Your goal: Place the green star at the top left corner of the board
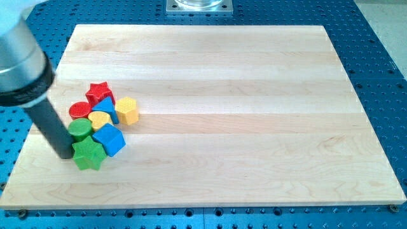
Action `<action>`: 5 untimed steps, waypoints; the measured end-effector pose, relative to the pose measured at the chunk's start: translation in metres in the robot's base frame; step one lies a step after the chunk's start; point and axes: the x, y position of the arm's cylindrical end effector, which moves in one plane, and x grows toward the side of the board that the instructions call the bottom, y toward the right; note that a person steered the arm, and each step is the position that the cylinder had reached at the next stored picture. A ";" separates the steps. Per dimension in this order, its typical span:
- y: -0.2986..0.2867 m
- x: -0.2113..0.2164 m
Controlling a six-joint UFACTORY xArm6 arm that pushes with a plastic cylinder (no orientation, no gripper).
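The green star (88, 155) lies on the wooden board (241, 102) at the view's lower left, at the bottom of a tight cluster of blocks. My tip (65, 152) rests on the board just to the star's left, touching or almost touching it. Above the star sit a green round block (80, 130), a blue cube (110, 140), a yellow heart-like block (100, 119), a blue triangular block (108, 107), a yellow hexagon (127, 111), a red round block (80, 111) and a red star (98, 93). The board's top left corner (79, 30) is far above the cluster.
The board lies on a blue perforated table (375, 38). A grey metal mount (199, 6) stands at the view's top centre. The rod's thick grey upper body (19, 60) covers the view's upper left and hides part of the board's left edge.
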 end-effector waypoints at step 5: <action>0.040 0.051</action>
